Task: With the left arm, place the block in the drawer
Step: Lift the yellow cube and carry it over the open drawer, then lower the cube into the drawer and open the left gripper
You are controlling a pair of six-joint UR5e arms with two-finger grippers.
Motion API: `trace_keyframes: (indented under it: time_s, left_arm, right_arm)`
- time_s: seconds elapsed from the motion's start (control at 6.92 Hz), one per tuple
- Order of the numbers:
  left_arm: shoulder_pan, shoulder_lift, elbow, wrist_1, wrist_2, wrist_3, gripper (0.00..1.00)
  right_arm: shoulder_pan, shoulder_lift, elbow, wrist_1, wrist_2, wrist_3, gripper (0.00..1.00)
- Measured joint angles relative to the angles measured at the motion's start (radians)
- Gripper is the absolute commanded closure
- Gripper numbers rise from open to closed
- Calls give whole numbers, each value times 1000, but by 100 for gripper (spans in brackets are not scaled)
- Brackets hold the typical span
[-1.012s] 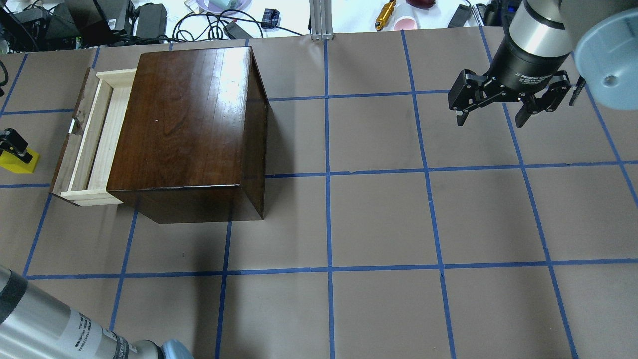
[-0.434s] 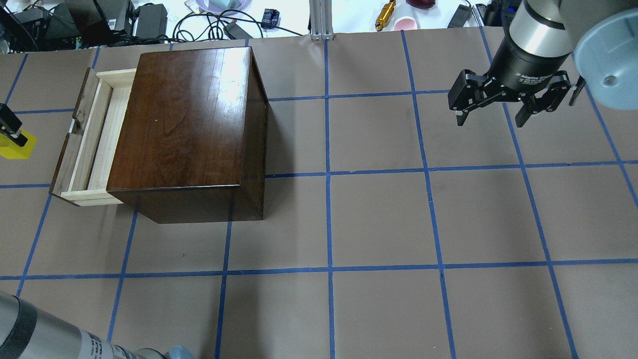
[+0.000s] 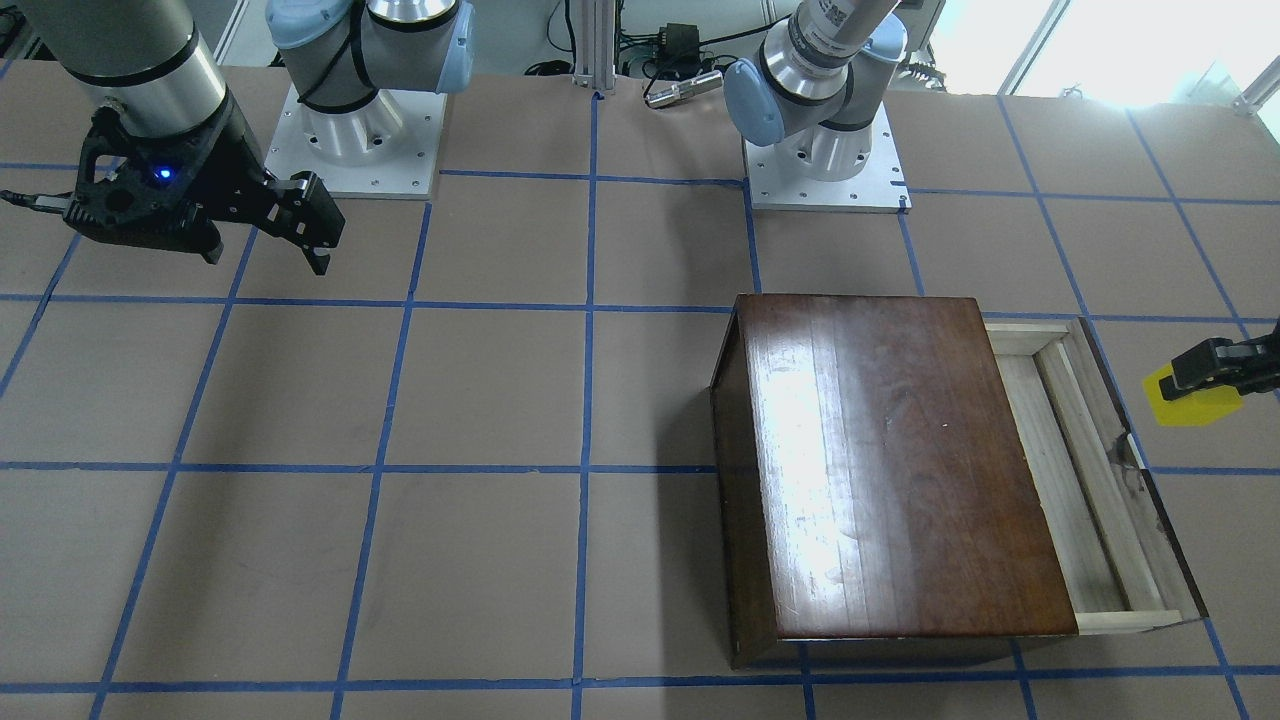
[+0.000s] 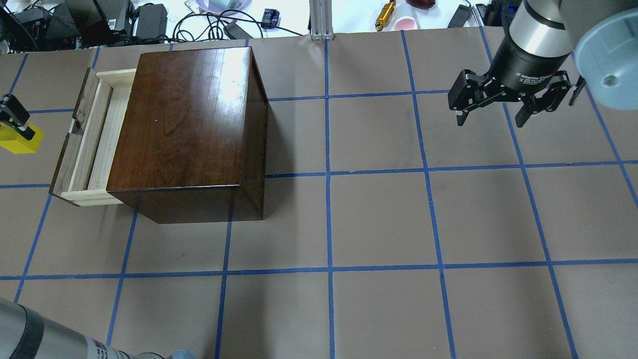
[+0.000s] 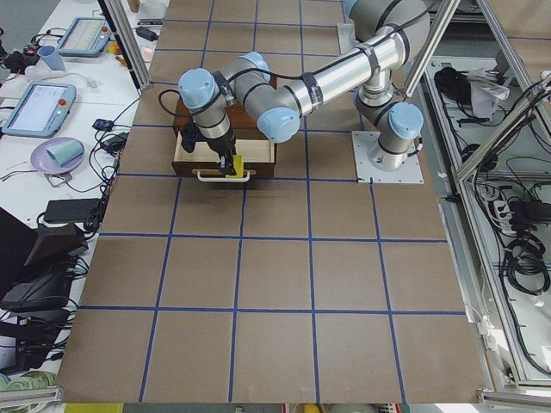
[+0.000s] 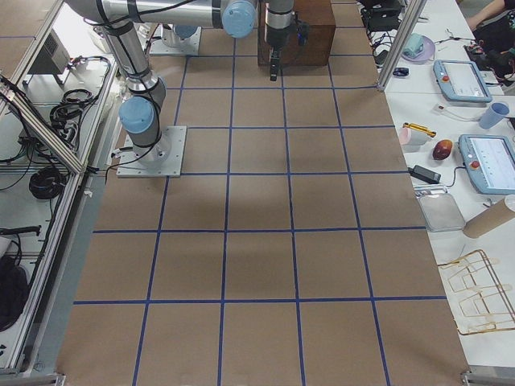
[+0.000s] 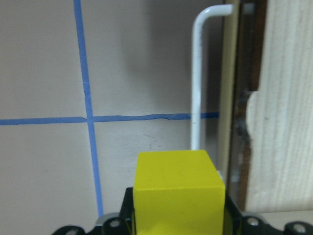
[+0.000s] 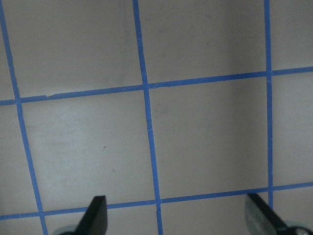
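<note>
Since a second ago, the left gripper (image 4: 17, 130) has carried the block (image 4: 21, 144) higher and a little closer to the drawer (image 4: 107, 144). The right gripper (image 4: 491, 121) has not moved.

So the picking up is done. The left gripper's two fingers are squeezed onto the block, one on each side. The block pokes out past the fingertips. It looks lifted off the table (image 4: 379, 219), but how high is hard to tell.

What is left is the last part. The block is not over the drawer yet. The drawer sits just beside the gripper, on the side toward the brown box (image 4: 189, 119). It is already pulled open, so nobody has to open it. Right in front of the gripper is the drawer's white handle (image 7: 196, 83), and past that is the dark front panel (image 7: 242, 63). My guess is that the gripper has to go over the handle and the panel. Then it has to stop above the pale wood inside and let go.

The block is a small cube, bright yellow all over, with flat plain sides and sharp edges. It fills the space between the fingers. It is much smaller than the drawer, so it should fit in easily.

The right gripper has its fingers spread wide and holds nothing. It hangs over bare table, well apart from the left gripper, on the far side of the box.
</note>
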State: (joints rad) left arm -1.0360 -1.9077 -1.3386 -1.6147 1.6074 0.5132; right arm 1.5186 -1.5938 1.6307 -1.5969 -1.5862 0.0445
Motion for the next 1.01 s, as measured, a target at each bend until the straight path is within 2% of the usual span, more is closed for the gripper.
trace_keyframes:
  time_s: [0.43, 1.01]
  left_arm:
    - [-99, 7, -2, -1, -61, -140, 66]
    - [-129, -33, -32, 47, -75, -167, 66]
  right_arm:
    - [0, 0, 0, 0, 0, 0, 0]
    - [0, 0, 0, 0, 0, 0, 0]
